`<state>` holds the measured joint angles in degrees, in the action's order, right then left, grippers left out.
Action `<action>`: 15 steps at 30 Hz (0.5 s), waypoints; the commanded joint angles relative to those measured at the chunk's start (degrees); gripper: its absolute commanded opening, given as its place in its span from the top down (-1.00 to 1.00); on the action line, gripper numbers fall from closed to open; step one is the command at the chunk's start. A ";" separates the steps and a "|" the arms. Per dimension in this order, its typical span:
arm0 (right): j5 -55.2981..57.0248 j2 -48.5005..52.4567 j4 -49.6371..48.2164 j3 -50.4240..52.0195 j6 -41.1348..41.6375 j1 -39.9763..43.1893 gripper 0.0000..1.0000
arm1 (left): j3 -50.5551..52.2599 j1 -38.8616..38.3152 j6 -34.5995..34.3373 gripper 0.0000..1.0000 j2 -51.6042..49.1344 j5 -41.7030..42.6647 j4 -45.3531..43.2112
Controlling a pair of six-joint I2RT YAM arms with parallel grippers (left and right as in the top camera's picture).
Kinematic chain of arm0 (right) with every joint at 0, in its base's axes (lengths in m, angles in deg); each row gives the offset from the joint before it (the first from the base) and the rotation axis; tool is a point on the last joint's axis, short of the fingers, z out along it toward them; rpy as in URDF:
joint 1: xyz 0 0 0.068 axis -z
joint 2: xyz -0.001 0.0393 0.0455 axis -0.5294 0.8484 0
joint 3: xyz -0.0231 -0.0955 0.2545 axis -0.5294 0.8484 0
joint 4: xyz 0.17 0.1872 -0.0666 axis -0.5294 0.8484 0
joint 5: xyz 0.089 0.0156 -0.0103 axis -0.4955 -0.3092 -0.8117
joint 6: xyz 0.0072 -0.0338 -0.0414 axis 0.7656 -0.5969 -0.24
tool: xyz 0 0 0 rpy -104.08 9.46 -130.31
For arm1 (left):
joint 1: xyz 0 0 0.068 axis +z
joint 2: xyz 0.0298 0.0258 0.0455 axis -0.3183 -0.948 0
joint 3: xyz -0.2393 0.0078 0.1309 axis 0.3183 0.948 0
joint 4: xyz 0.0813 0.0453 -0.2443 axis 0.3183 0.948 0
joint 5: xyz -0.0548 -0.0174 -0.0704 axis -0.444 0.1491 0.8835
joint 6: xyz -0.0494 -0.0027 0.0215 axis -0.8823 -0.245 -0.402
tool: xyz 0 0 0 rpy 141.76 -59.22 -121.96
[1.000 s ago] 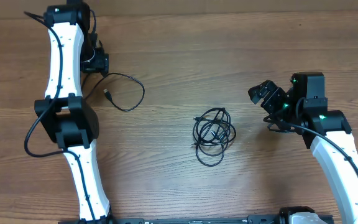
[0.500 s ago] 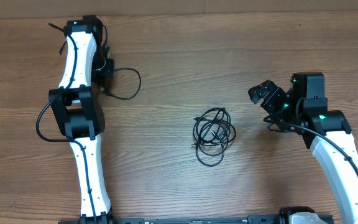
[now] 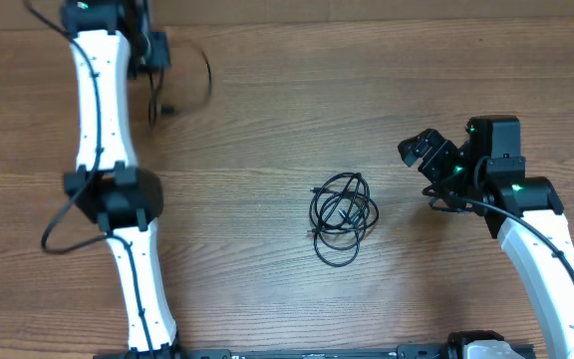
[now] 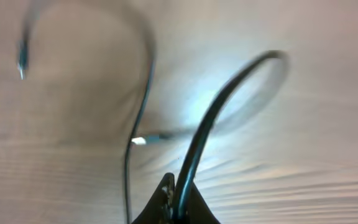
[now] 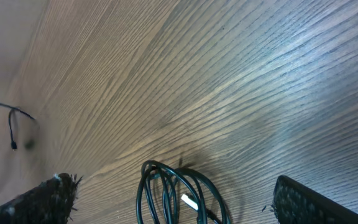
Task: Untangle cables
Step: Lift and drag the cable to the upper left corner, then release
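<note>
Table: wood-grain surface filling the overhead view.

Left arm: white links with black joints, reaching from the near edge to the far left corner of the table.

Right arm: same build, on the right side, with its wrist turned toward the table centre.

Left gripper: positioned at the far left corner. In the left wrist view its fingertips are pinched together on the loose cable, which rises from between them in a curve. That view is blurred.

Right gripper: jaws spread wide and holding nothing. In the right wrist view one finger stands at each lower corner of the frame.

Coiled cables: a bundle of thin black loops lying flat near the table centre, left of the right gripper and not touching it. The number of cords in the bundle cannot be told. In the right wrist view the bundle lies on the table between the two fingers.

Loose cable, routing: it leaves the left gripper, arcs to the right and curls back, well apart from the coiled cables.

Plug: small dark end of the loose cable, near the left arm.

Silvery-white tip: small, lying among the loops of the coiled cables.
</note>
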<state>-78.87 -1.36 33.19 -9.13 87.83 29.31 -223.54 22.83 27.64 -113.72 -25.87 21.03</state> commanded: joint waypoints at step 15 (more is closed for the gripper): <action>0.17 -0.44 -0.31 -0.87 -0.44 0.15 -1.00 | -7.34 -5.68 -20.70 0.92 13.22 31.61 -17.99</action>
<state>-78.89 -1.36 33.17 -9.13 87.83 29.31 -231.78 19.84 9.19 -98.56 3.07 4.68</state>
